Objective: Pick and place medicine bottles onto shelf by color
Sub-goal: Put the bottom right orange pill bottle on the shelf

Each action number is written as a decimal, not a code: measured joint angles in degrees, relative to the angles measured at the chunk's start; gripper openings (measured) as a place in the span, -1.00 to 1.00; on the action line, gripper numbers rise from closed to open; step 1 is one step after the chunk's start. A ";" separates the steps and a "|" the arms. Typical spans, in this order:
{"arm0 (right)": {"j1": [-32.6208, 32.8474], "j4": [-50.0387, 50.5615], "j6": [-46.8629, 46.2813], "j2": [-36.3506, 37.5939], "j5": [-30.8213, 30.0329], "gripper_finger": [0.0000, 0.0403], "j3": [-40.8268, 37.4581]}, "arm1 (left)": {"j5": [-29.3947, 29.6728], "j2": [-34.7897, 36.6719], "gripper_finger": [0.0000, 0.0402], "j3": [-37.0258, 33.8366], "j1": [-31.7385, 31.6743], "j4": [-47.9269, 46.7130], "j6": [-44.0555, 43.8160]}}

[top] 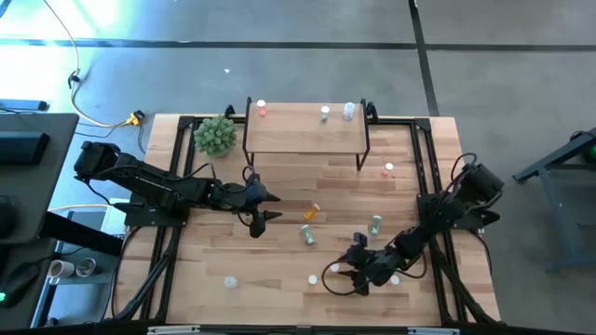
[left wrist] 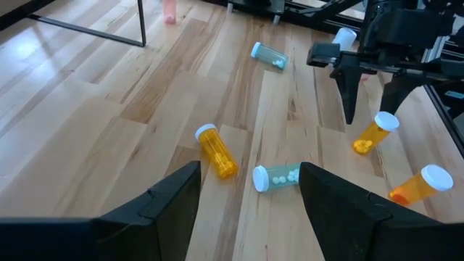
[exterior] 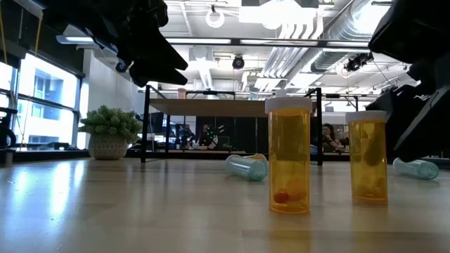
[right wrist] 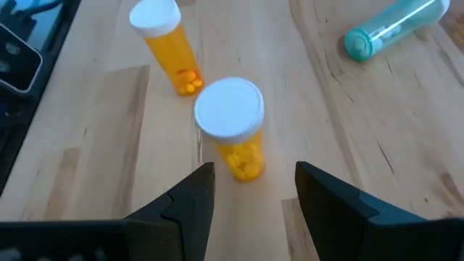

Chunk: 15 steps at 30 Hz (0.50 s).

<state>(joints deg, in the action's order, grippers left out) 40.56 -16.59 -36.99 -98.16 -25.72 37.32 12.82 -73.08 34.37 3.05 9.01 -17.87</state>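
While your right gripper (right wrist: 246,196) hovers low over the near right of the wood-plank table (top: 279,270), its jaws stand apart and empty, just short of an upright orange white-capped bottle (right wrist: 232,127). A second upright orange bottle (right wrist: 168,43) stands just beyond it. Your left gripper (top: 264,207) hangs above the table's middle, jaws spread, holding nothing. Ahead of it lie a toppled orange bottle (left wrist: 216,150) and, beside that, a toppled teal bottle (left wrist: 276,176); another teal bottle (left wrist: 269,55) lies farther off. The low wood-topped, black-legged shelf (top: 303,140) at the far edge carries a pink bottle (top: 262,109) at one end and two pale bottles (top: 337,113) near the other.
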 joint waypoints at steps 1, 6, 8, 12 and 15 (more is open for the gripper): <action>0.00 -0.69 -0.01 -0.19 -0.08 -0.09 0.00 | 0.00 0.00 0.12 0.00 0.00 0.09 0.00; 0.00 -2.18 0.00 -0.51 -0.92 -0.09 0.00 | 0.02 0.00 0.12 0.00 0.00 0.25 0.02; 0.00 -2.24 0.00 -0.51 -1.02 -0.09 0.00 | 0.21 0.00 0.12 0.00 0.00 0.24 0.01; -0.01 -3.92 0.10 -0.51 -1.03 -0.09 0.00 | 0.23 0.00 0.12 0.00 -0.01 0.25 0.02; 0.00 -5.22 1.01 -0.51 -1.03 -0.09 0.00 | 0.24 0.00 0.12 0.00 -0.02 0.25 0.02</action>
<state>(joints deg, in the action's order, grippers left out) 40.56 -21.82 -35.98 -98.67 -26.75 37.32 13.05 -73.08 34.37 3.03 9.26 -17.85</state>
